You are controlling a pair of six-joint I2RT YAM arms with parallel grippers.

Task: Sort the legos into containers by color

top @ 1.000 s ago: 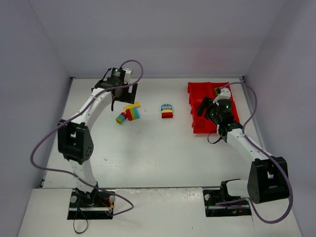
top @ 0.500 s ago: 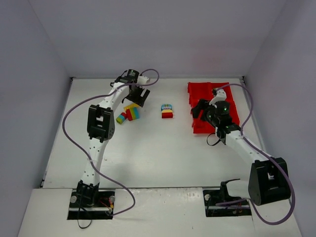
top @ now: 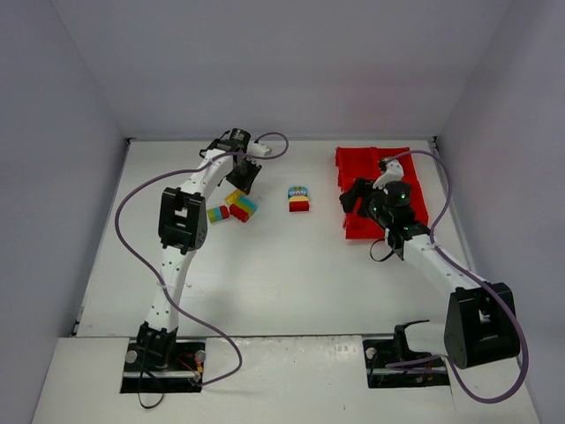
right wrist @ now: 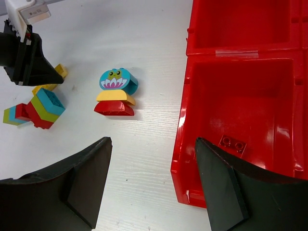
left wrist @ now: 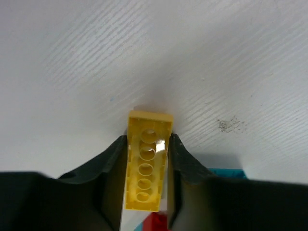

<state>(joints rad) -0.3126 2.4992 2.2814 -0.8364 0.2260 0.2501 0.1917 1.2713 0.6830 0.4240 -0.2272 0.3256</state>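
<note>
Sorting looks barely begun: one red brick [right wrist: 233, 143] lies in the tray [right wrist: 182, 159] bin below the open right gripper [right wrist: 151, 144]; the left gripper [left wrist: 148, 144] pinches a yellow brick [left wrist: 147, 166], other stacks [right wrist: 41, 108] on the desk [right wrist: 144, 163] beside it.

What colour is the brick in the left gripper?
Yellow; the brick shows best in the left wrist view.

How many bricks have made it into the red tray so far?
1: a small red brick lies in the front-left bin of the red tray. The other bins are only partly in view, so more bricks may be hidden.
</note>
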